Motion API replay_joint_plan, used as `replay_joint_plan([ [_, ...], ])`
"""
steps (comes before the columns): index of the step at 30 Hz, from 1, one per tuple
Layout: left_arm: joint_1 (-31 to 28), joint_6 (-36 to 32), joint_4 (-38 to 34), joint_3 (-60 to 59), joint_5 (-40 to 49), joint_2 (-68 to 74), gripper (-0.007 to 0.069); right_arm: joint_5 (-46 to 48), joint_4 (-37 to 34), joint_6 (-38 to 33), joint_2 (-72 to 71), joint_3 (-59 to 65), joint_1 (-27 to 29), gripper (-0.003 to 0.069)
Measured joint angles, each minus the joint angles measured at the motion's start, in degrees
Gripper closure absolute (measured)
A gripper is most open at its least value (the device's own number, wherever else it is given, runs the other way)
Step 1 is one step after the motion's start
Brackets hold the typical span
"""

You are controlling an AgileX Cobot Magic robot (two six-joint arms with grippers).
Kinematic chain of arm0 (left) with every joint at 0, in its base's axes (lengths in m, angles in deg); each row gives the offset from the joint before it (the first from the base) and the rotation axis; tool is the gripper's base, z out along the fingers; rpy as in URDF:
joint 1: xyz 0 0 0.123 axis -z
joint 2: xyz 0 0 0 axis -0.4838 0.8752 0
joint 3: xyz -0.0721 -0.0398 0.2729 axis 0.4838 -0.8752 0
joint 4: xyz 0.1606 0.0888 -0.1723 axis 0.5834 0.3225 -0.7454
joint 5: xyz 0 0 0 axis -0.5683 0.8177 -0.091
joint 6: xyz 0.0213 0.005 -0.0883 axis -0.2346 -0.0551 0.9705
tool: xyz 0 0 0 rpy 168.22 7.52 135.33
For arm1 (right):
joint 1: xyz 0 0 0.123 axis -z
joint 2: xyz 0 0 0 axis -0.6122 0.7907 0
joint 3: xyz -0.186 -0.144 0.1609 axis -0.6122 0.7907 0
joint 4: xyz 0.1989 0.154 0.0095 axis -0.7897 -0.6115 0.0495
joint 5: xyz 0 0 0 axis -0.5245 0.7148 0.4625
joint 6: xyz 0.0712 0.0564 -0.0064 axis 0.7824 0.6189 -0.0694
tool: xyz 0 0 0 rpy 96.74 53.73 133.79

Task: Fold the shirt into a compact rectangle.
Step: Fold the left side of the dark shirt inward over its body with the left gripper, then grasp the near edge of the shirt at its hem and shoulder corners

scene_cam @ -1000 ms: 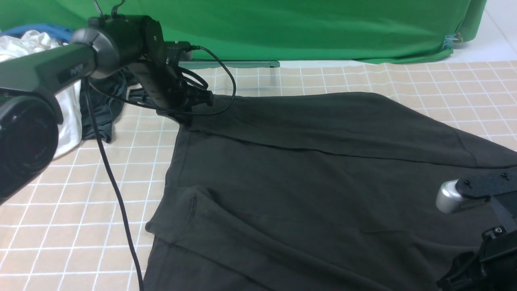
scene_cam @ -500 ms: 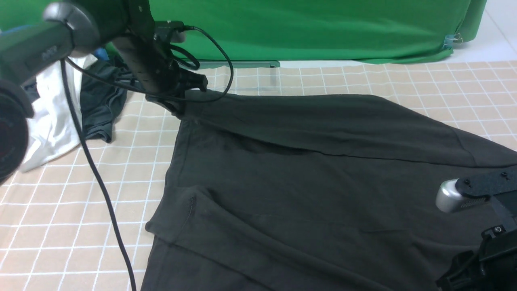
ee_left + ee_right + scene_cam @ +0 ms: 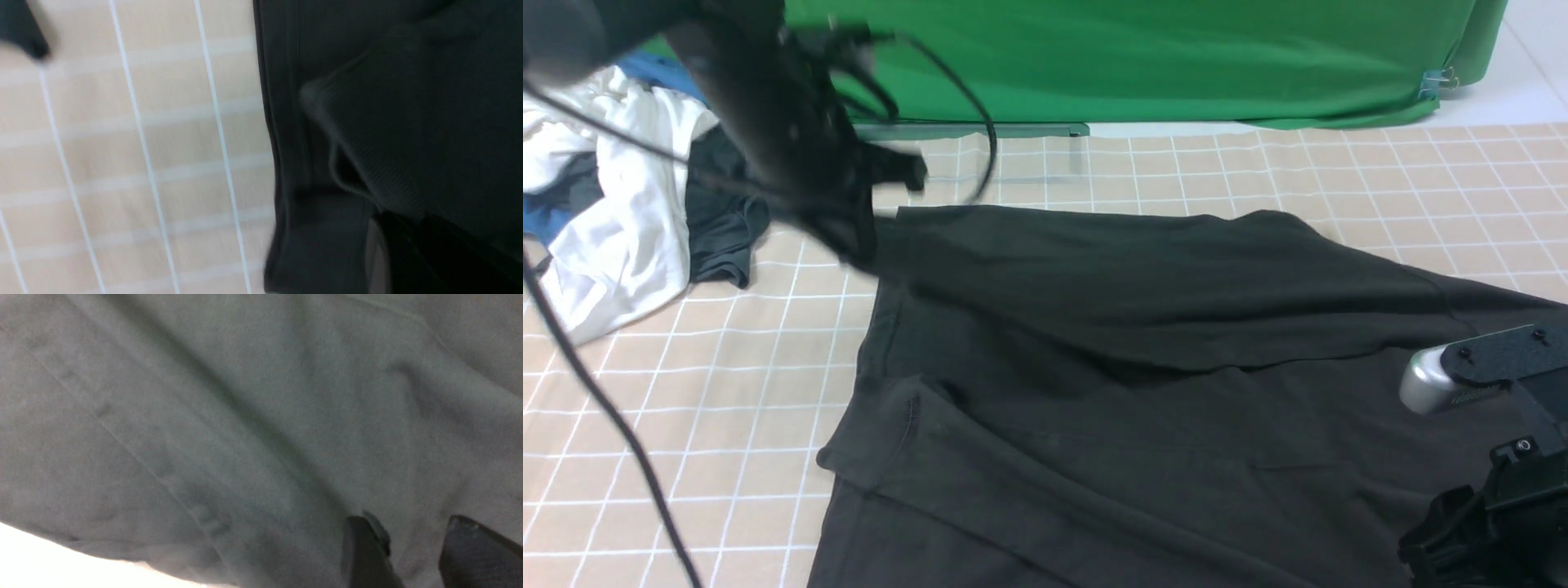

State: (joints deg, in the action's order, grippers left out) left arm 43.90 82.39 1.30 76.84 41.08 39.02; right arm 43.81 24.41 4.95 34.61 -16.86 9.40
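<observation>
The charcoal shirt (image 3: 1143, 343) lies spread over the checked tablecloth (image 3: 686, 392); no chest print shows. Its far edge is lifted into a flap that drapes over the body. My left gripper (image 3: 859, 238), blurred by motion, is shut on the far left corner of that flap. In the left wrist view the pinched fold of the shirt (image 3: 408, 122) hangs from the left gripper (image 3: 392, 245) above the hem. My right gripper (image 3: 412, 543) hovers over the shirt (image 3: 245, 416) near its right side, open, with its fingers (image 3: 363, 551) apart and nothing between them.
A heap of white, blue and dark grey garments (image 3: 621, 212) lies at the far left. A green backdrop (image 3: 1143, 57) closes off the far side. A black cable (image 3: 605, 408) hangs from the left arm over the tablecloth. The right arm (image 3: 1486, 506) fills the near right corner.
My left arm has risen and swung toward me with the shirt's far corner in its grip, so the flap reaches further over the body. The right arm has hardly moved.
</observation>
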Motion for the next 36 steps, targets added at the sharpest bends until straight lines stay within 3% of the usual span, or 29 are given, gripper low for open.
replay_joint_plan([
  [8,2.48,5.67,2.23,-15.72,-1.17,-5.64,0.0589,-0.01,0.11,-0.12,0.0,0.0,0.0,0.0351],
  [17,2.67,5.58,-0.67,-23.17,-5.49,-5.95,0.0573,-1.42,0.59,-0.12,0.0,-0.09,0.0,0.0351],
  [24,2.67,3.02,-0.32,-22.54,-5.26,-6.0,0.0361,3.56,10.57,3.05,0.0,-8.19,0.31,0.0364],
  [28,2.67,2.8,1.64,-16.99,-5.46,-6.0,0.0262,5.38,14.73,3.07,0.0,-13.98,5.37,0.0451],
  [32,2.67,4.17,3.48,-10.04,-5.33,-6.0,0.0306,6.78,14.73,1.07,0.0,-16.57,13.43,0.0586],
  [36,2.67,2.3,3.16,-7.18,-4.09,-6.4,0.0501,12.0,9.93,-5.12,1.05,-16.71,21.39,0.0621],
])
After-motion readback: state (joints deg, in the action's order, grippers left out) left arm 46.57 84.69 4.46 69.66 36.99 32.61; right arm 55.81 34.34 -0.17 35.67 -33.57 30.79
